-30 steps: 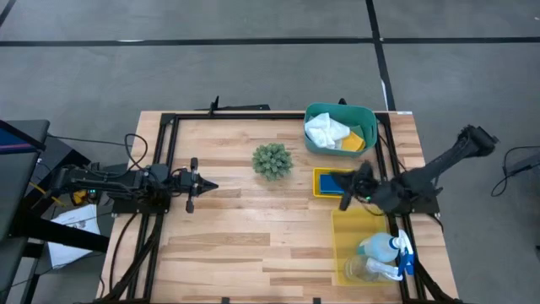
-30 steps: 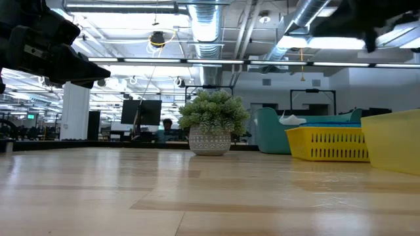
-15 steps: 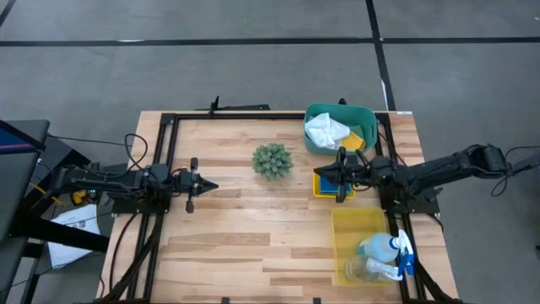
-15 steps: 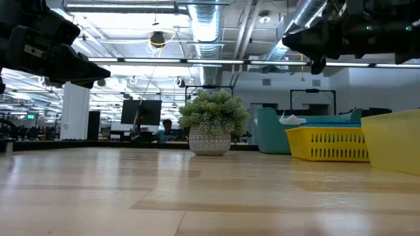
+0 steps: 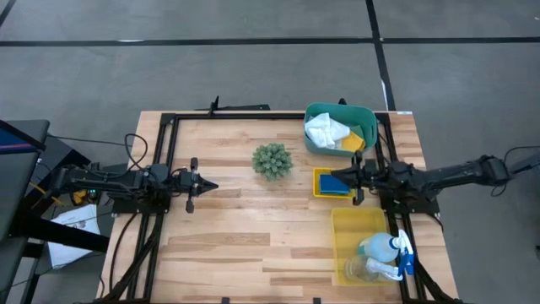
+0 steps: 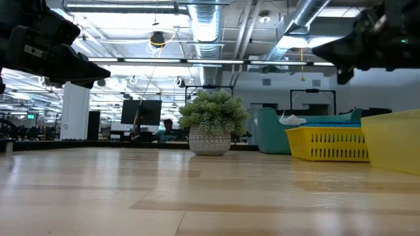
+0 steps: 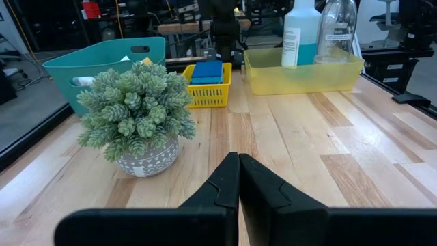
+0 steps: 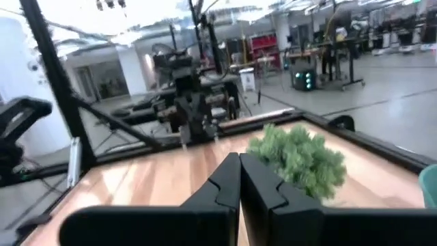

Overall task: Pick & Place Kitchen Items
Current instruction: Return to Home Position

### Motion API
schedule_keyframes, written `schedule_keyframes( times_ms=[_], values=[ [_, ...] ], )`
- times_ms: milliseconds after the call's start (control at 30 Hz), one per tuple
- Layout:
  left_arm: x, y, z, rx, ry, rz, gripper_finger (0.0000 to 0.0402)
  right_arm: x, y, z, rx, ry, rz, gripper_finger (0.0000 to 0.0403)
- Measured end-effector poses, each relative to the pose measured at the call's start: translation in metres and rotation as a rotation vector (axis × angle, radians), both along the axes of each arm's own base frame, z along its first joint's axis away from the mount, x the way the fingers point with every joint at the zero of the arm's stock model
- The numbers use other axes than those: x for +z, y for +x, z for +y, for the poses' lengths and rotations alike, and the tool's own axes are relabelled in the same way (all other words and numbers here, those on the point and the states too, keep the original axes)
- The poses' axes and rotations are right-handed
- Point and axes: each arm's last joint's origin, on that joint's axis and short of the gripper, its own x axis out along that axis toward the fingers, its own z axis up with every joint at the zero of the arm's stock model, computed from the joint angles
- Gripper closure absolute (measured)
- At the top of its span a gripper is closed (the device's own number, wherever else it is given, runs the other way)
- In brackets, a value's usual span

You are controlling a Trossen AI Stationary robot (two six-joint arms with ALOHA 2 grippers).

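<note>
high and left wrist views only: yellow sponge [image 5: 353, 142]

Blue sponge [image 5: 330, 184] partly hidden by right claw [image 5: 339, 176].

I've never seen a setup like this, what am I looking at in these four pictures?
Two dark robot arms work at a wooden table. One picture looks straight down, one level across the tabletop, and one comes from a camera on each arm's wrist. The left gripper, at the table's left, and the right gripper, by the small yellow basket, are both shut and hold nothing. On the table: a green plant ball, a teal bin with a white cloth and yellow sponge, the basket with a blue sponge, and a larger yellow bin holding a spray bottle and clear bottle.
</note>
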Motion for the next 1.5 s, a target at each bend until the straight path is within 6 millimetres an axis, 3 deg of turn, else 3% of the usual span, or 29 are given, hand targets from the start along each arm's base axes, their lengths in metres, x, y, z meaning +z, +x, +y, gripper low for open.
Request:
schedule_keyframes(
  times_ms=[333, 533, 1033, 1500],
  values=[
    [0.0, 0.0, 0.0, 0.0, 0.0, 0.0, 0.04, -0.003, -0.025, 0.008, -0.036, -0.057, 0.042, 0.0403],
    [0.0, 0.0, 0.0, 0.0, 0.0, 0.0, 0.04, -0.006, -0.034, 0.015, 0.063, -0.065, 0.054, 0.0403],
    [0.0, 0.0, 0.0, 0.0, 0.0, -0.001, 0.04, -0.015, -0.028, 0.02, 0.068, -0.184, 0.176, 0.0403],
    [0.0, 0.0, 0.0, 0.0, 0.0, 0.0, 0.04, -0.009, -0.029, 0.018, 0.011, -0.188, 0.16, 0.0403]
  ],
)
